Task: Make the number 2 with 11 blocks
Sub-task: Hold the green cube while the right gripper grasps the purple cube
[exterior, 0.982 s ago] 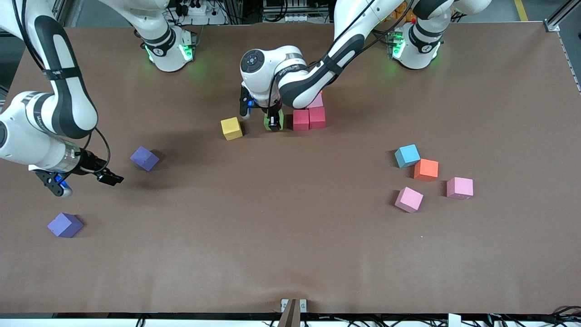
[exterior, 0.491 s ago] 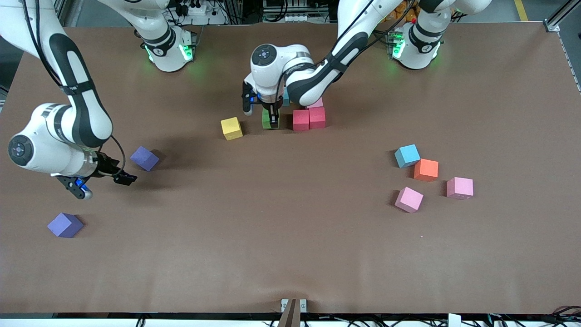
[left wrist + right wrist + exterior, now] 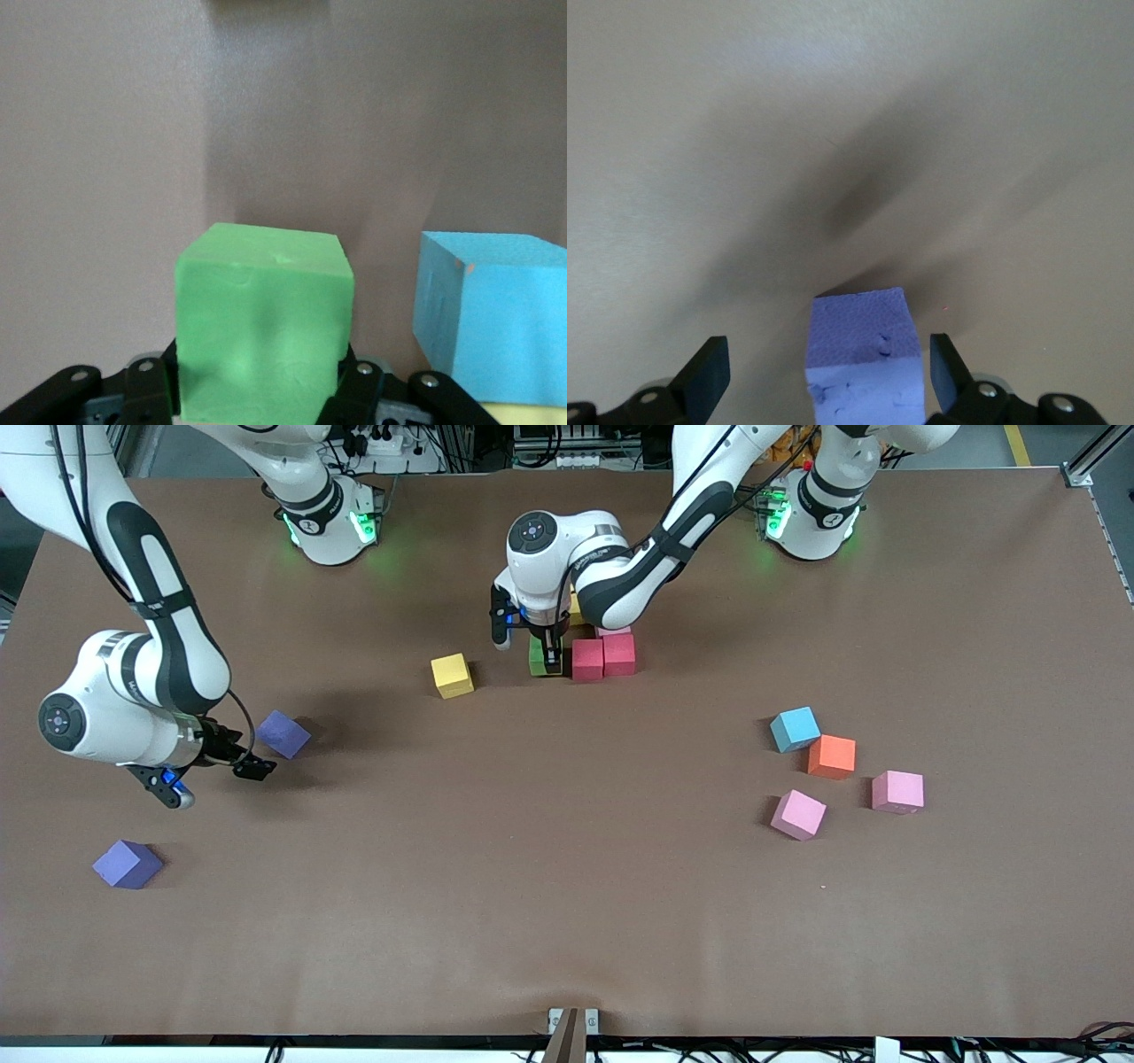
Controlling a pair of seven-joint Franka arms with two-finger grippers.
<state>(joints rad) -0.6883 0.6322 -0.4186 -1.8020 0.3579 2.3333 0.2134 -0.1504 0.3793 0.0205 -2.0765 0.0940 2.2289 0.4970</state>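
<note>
My left gripper [image 3: 547,657] is shut on a green block [image 3: 536,659], low over the table beside two red blocks [image 3: 586,660] that touch each other. A pink block [image 3: 617,631] and a bit of yellow peek out from under the arm next to them. In the left wrist view the green block [image 3: 261,336] fills the gripper [image 3: 261,394], with a blue block [image 3: 492,328] beside it. My right gripper [image 3: 250,763] is open at a purple block [image 3: 283,733]. In the right wrist view that purple block [image 3: 864,350] lies beyond the spread fingers [image 3: 709,372].
A yellow block [image 3: 452,675] lies alone toward the right arm's end from the green one. A second purple block [image 3: 127,864] lies nearer the camera. Toward the left arm's end lie a blue block [image 3: 794,729], an orange block [image 3: 832,755] and two pink blocks [image 3: 798,814].
The left gripper has carried the green block sideways up to the red blocks. The right gripper has moved to the purple block, which still lies beyond its open fingers.
</note>
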